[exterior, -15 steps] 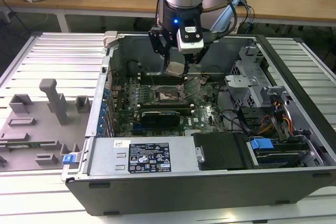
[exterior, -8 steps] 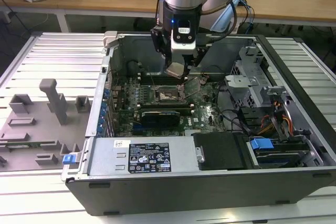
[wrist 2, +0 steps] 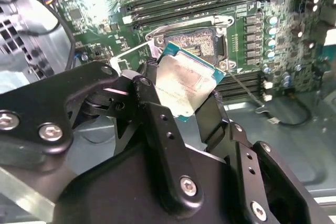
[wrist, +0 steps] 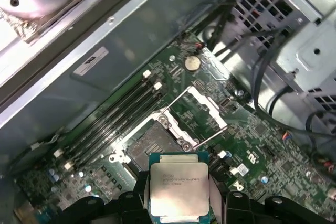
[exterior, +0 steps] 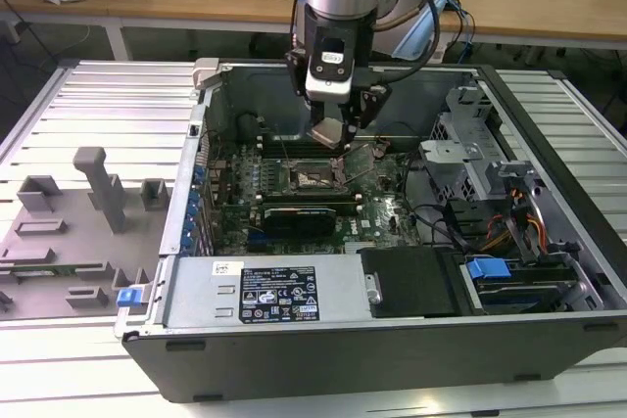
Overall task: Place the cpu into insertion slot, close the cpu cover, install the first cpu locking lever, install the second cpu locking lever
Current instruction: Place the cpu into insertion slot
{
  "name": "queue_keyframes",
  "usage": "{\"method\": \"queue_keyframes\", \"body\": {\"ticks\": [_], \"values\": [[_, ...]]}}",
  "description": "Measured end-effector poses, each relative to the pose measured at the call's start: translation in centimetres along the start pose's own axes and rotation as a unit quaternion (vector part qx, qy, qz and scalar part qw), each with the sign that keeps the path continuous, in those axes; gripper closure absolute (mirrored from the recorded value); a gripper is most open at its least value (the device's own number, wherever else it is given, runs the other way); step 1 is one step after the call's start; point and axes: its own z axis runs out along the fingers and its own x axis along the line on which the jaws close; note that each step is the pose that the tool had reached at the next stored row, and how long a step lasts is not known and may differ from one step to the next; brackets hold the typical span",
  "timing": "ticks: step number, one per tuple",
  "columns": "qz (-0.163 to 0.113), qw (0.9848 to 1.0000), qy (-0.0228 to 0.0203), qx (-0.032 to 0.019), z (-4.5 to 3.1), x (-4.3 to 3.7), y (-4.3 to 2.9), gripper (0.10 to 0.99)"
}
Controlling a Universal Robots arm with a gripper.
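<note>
Step 1 of 4 is in hand: cpu placement. The gripper (exterior: pixel 331 132) hangs inside the open pc case (exterior: pixel 549 242) w/ fingers closed on opposite edges of the cpu (wrist: pixel 178 186), metal top facing the first wrist view. The chip is in the air, above and just short of the insertion slot (wrist: pixel 152 142), not touching it. The slot is bare, and the cpu cover (wrist: pixel 208 106) is swung open beside it. Judgement: seating calls for the chip level, its edges squared to the slot frame, then a gentle straight descent, since any skew risks the contacts.
</note>
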Motion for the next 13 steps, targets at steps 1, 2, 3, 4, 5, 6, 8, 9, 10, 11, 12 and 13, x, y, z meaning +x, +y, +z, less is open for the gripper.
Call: {"method": "queue_keyframes", "body": {"ticks": [1,2,3,4,5,6,8,9,10,11,12,13], "values": [[0.008,1.0000,-0.0007,0.0000,0.01,0.00,0.00,0.545],[0.016,0.9999,-0.0014,-0.0002,0.03,0.00,0.00,0.545],[0.026,0.9996,-0.0024,-0.0003,0.05,0.00,-0.01,0.545],[0.034,0.9994,-0.0031,-0.0003,0.06,0.00,-0.01,0.545],[0.044,0.9990,-0.0040,-0.0003,0.07,0.00,-0.01,0.545],[0.052,0.9986,-0.0047,-0.0004,0.09,0.00,-0.01,0.545],[0.083,0.9965,-0.0076,-0.0005,0.14,0.00,-0.01,0.545],[0.095,0.9954,-0.0088,-0.0005,0.16,0.00,-0.02,0.545],[0.113,0.9935,-0.0105,-0.0006,0.20,0.00,-0.02,0.545],[0.124,0.9922,-0.0115,-0.0006,0.22,0.00,-0.02,0.545],[0.132,0.9912,-0.0122,-0.0007,0.23,0.00,-0.02,0.545],[0.139,0.9902,-0.0129,-0.0007,0.24,0.00,-0.02,0.545]]}}
